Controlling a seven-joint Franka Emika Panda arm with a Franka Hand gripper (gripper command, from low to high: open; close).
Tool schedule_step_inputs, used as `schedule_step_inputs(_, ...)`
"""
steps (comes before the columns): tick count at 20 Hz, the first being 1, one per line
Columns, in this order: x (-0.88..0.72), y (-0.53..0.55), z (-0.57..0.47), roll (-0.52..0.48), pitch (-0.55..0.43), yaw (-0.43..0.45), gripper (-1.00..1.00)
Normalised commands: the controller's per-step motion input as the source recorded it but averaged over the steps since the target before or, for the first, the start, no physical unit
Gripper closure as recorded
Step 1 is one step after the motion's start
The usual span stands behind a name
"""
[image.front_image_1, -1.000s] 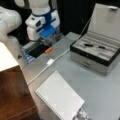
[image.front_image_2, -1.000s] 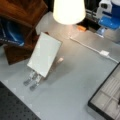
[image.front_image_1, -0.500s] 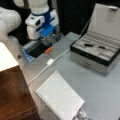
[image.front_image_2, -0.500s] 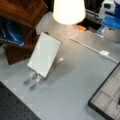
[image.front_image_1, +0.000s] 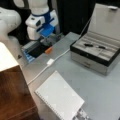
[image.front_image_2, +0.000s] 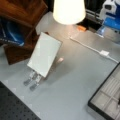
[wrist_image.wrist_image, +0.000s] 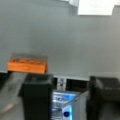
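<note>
Two dark fingers (wrist_image.wrist_image: 37, 97) of the gripper (wrist_image.wrist_image: 66, 96) stand spread at the wrist view's bottom, with a clear gap between them and nothing held. Through that gap shows a blue-lit surface. Just above the fingers, at the table's edge, lies an orange block (wrist_image.wrist_image: 27, 65), apart from the fingers. In a front view the gripper (image.front_image_1: 51, 40) hangs at the top left under the white arm (image.front_image_1: 40, 15), low over a dark tray (image.front_image_1: 35, 50) with a blue rim; the orange block (image.front_image_1: 48, 50) lies just beside that tray on the grey table (image.front_image_1: 95, 87). A white cable (image.front_image_1: 50, 62) with a small box on it runs across the table from the block's side toward the open case (image.front_image_1: 96, 53), which sits at the right with its lid raised and small dark items in its compartments. A white notebook (image.front_image_1: 58, 97) lies near the bottom. In a front view a lamp shade (image.front_image_2: 68, 11) glows at the top, with the notebook (image.front_image_2: 45, 53) tilted beside wooden furniture (image.front_image_2: 20, 15).
</note>
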Motion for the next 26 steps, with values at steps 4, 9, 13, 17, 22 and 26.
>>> schedule_step_inputs(4, -0.34, -0.04, -0.37, 0.172, -0.288, 0.109, 1.00)
schedule_step_inputs(9, -0.40, -0.04, -0.46, 0.163, -0.304, 0.107, 1.00)
schedule_step_inputs(13, -0.50, -0.07, -0.69, 0.081, -0.373, 0.117, 1.00)
schedule_step_inputs(17, -0.59, -0.12, -0.75, 0.082, -0.467, 0.110, 1.00)
schedule_step_inputs(22, -0.66, -0.20, -0.61, 0.130, -0.540, 0.095, 1.00)
schedule_step_inputs(26, -0.71, -0.24, -0.50, 0.133, -0.541, 0.107, 1.00)
